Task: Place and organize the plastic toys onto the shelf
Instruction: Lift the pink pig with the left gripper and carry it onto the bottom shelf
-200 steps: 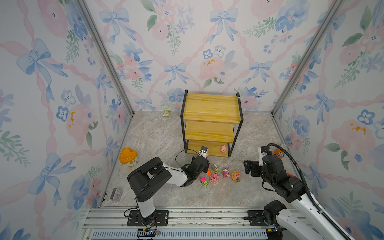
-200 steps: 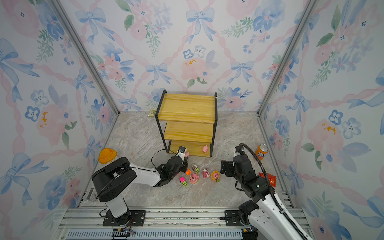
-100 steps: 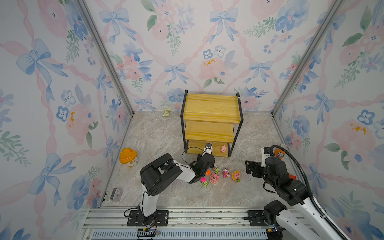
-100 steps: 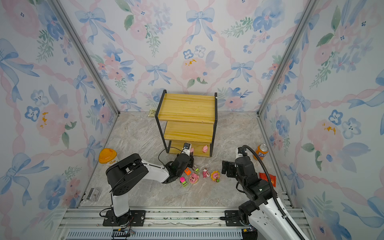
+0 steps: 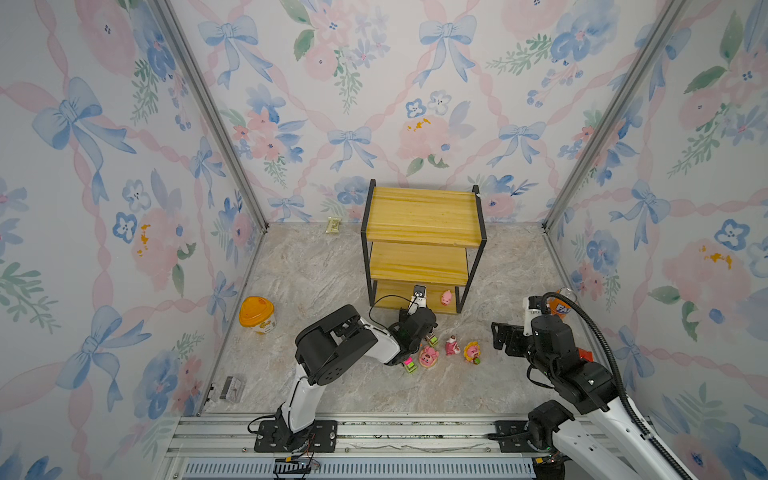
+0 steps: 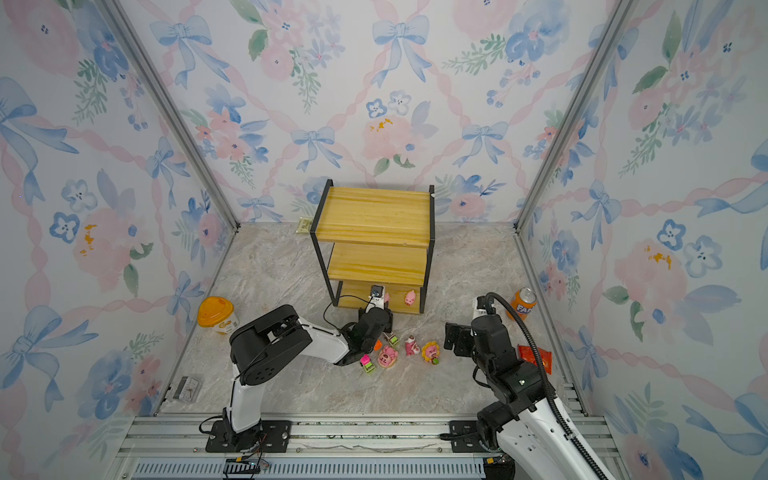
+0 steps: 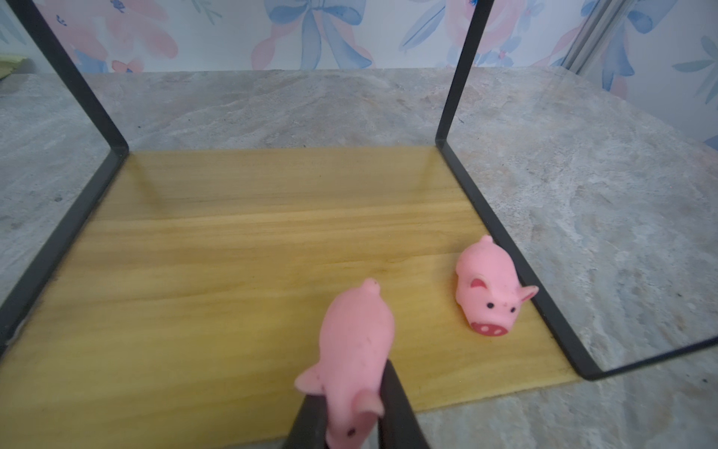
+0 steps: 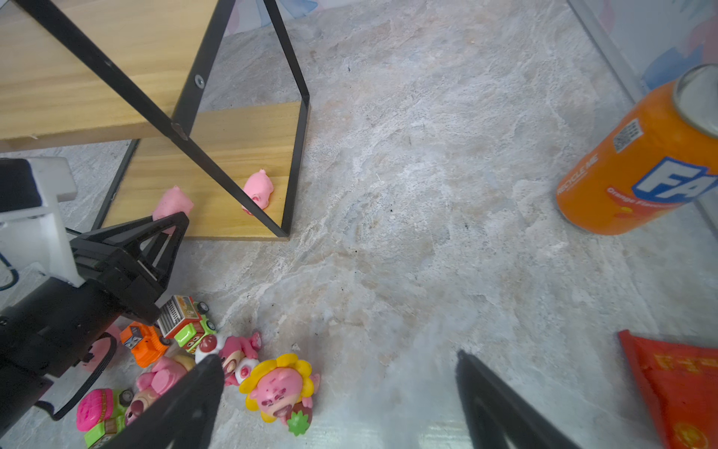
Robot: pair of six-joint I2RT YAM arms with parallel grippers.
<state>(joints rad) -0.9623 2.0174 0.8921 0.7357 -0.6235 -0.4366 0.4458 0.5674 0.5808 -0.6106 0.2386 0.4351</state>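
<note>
So, far left on the marble floor sits the orange-lidded tub, well apart from everything else. Moving right, the left gripper reaches in low at the front of the shelf. Its claw is pinched tight on the held pig, a tiny pink one grabbed at the head end, tail pointing into the shelf. That pig hangs over the near edge of the bottom board. Honestly, I can't tell from the wrist view whether it's touching the wood or just above it. To its right on the same board, close to the right front post, the second pig lies with its snout facing out. On the floor just in front of the shelf the rest are bunched together. The pink-green car is nearest, with the orange car and grey-green car tucked beside the left wrist. The three pink figurines run off to the right, the last one with yellow petals round its face. Further right, the right gripper hovers over bare floor, claw spread wide with nothing in it, near that last figurine but apart from it. By the right wall the orange soda can stands upright, with a red packet lying nearer than it.
</note>
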